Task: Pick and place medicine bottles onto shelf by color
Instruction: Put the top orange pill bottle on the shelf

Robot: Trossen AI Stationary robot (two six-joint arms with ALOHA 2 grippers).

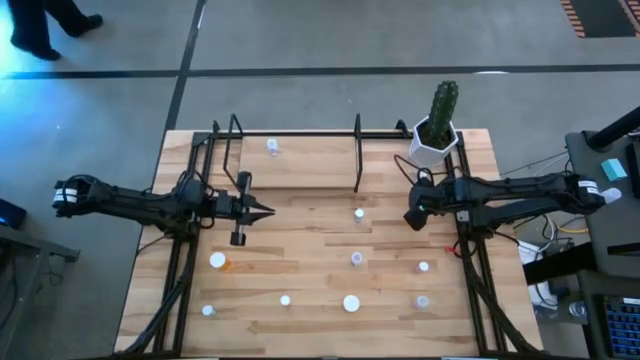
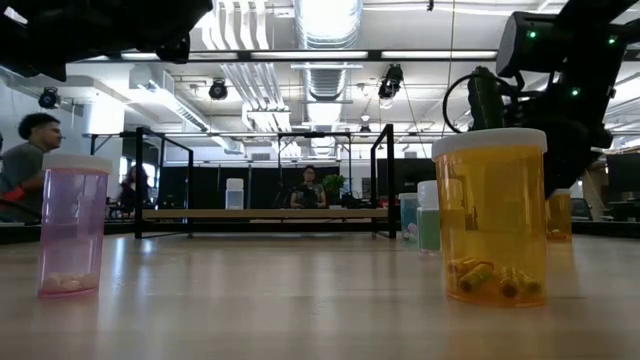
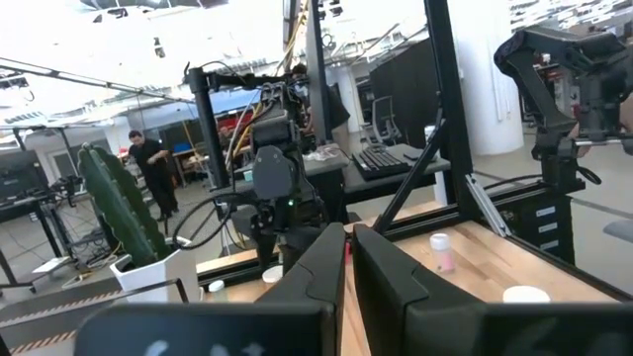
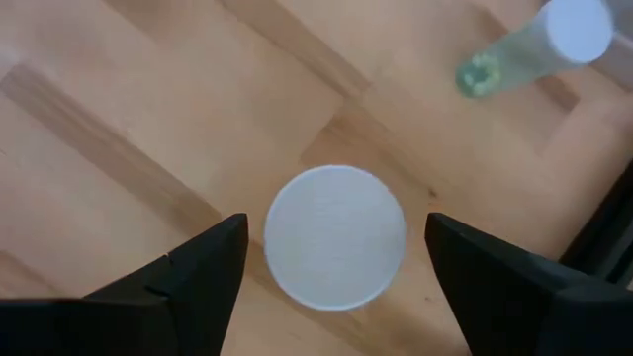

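Observation:
Several small white-capped medicine bottles stand scattered on the wooden table, among them ones at the middle (image 1: 359, 214) and near left (image 1: 217, 260). One clear bottle (image 1: 272, 146) stands on the wire-framed shelf (image 1: 300, 165) at the far edge. In the low view an orange bottle (image 2: 490, 220) and a pink bottle (image 2: 72, 225) stand close by. My right gripper (image 4: 336, 232) points down, open, with its fingers on either side of a white bottle cap (image 4: 334, 247), apart from it. My left gripper (image 1: 268, 211) is shut and empty, level above the table's left half.
A white pot with a green cactus (image 1: 438, 125) stands at the shelf's right end, close behind my right arm. A greenish bottle (image 4: 534, 44) stands near the capped one under my right gripper. People show in the room behind the table (image 2: 25, 160).

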